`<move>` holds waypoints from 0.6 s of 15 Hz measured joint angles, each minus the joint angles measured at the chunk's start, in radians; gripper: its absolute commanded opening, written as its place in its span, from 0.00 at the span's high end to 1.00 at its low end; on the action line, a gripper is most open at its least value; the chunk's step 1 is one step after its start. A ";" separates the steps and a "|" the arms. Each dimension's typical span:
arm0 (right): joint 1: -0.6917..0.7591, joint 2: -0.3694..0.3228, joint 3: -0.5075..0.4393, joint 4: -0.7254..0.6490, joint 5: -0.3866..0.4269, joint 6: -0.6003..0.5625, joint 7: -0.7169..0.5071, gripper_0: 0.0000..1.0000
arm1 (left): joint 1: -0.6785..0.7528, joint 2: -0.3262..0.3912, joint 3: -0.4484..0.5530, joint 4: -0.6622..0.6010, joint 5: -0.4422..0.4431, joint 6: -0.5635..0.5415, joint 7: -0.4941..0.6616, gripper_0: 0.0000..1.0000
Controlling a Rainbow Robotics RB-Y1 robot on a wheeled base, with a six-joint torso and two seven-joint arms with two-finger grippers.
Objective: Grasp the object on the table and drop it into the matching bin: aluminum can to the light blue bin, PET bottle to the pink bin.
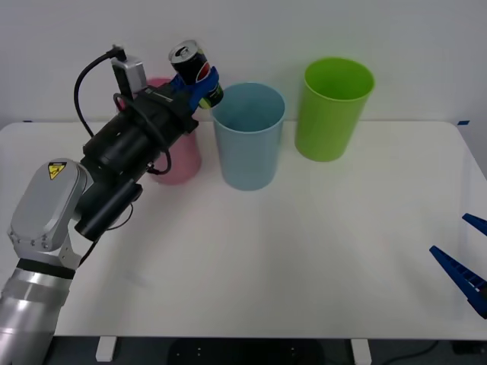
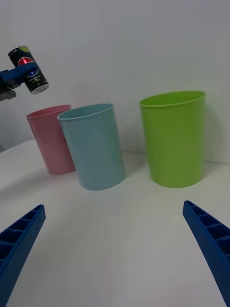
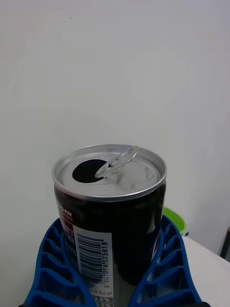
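My left gripper [image 1: 199, 84] is shut on the dark blue aluminum can [image 1: 195, 69], held tilted in the air above the gap between the pink bin [image 1: 179, 163] and the light blue bin [image 1: 249, 137]. From the left wrist, the can [image 3: 111, 211] shows its silver top, opened, with the blue fingers [image 3: 52, 268] clasped round its sides. The right wrist view shows the can [image 2: 28, 70] high above the pink bin [image 2: 51, 139], beside the light blue bin [image 2: 95, 146]. My right gripper [image 1: 466, 262] rests open at the table's [image 1: 304, 258] right edge.
A lime green bin [image 1: 333, 108] stands to the right of the light blue one, at the back of the white table. The left arm's black body and cable stretch over the pink bin's front-left side.
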 measured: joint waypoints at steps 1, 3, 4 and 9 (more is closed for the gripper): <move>0.000 0.000 0.000 0.000 0.000 0.000 0.000 0.00 | -0.037 0.000 -0.010 0.036 -0.008 0.000 0.002 1.00; 0.000 0.000 0.000 0.000 0.000 0.000 0.000 0.00 | -0.099 0.000 -0.019 0.096 -0.029 0.000 0.003 1.00; 0.000 0.000 0.000 0.000 0.000 0.000 0.000 0.00 | -0.129 0.000 -0.022 0.127 -0.043 -0.001 0.005 1.00; 0.000 0.000 0.000 0.000 0.000 0.000 0.000 0.00 | -0.276 -0.001 -0.062 0.278 -0.127 -0.001 0.027 1.00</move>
